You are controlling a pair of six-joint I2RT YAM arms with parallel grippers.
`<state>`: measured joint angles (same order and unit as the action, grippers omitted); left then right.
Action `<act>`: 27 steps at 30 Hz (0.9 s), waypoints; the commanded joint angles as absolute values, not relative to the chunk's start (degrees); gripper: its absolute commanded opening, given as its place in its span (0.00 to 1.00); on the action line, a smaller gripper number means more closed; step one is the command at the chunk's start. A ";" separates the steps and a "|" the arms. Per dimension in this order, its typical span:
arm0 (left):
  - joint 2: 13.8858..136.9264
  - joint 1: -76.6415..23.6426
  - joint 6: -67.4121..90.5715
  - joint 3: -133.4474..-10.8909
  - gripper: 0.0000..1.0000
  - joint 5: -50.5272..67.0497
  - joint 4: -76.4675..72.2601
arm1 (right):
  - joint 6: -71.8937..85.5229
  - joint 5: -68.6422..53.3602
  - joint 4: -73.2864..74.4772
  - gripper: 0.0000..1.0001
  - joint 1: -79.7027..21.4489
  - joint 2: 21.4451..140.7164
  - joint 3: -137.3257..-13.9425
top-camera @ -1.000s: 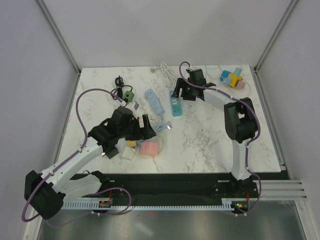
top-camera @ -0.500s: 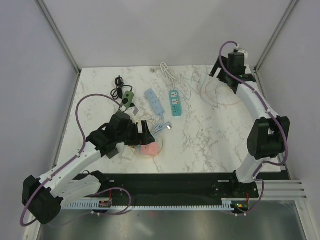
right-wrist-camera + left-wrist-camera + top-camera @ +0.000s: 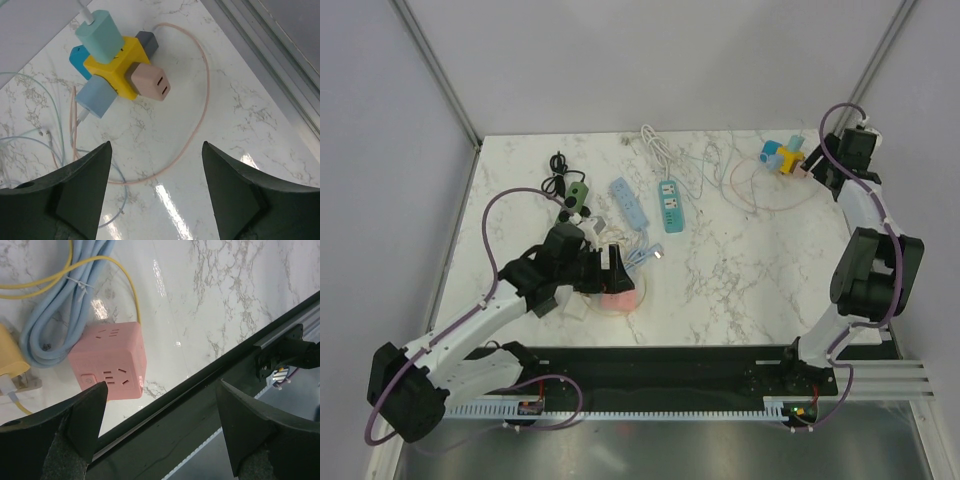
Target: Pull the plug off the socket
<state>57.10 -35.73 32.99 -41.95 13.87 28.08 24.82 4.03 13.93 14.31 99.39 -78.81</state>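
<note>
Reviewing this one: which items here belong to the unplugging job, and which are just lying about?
Likely the job: yellow cube socket, with teal plug, pink plug and pale blue plug seated in it.

Lying about: pink cube socket, no plug showing in it; coiled blue cable; teal power strip; blue power strip; green socket block.

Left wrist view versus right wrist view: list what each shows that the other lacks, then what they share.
Only the left wrist: a pink cube socket with nothing plugged into its visible faces, a coiled light-blue cable, a yellow cable and the table's black front rail.

Only the right wrist: a yellow cube socket with a teal charger, a pink charger and a light-blue charger plugged in, plus a looping pink cable.

Both: the marble table, and an open gripper holding nothing, the left gripper and the right gripper.
</note>
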 commanded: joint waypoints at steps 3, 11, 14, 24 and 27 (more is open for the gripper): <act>60.37 -35.51 29.62 -45.17 0.94 21.44 24.79 | 22.94 -9.04 0.36 0.85 20.03 105.98 -77.16; 66.53 -35.51 29.09 -48.25 0.93 26.90 22.59 | 20.74 -24.33 -13.69 0.84 21.01 114.96 -76.30; 67.41 -35.51 29.09 -48.51 0.93 26.98 21.54 | 20.04 -25.93 -16.34 0.83 21.01 116.54 -76.20; 69.96 -35.51 28.65 -49.75 0.92 27.60 21.00 | 13.19 -24.61 -10.29 0.84 21.09 122.78 -84.11; 70.48 -35.51 28.48 -49.92 0.92 27.42 21.00 | 12.13 -24.87 -9.41 0.85 21.01 124.01 -86.39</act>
<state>69.97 -35.70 31.14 -47.44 26.11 22.61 15.46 -24.12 -9.19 20.84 123.00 -82.43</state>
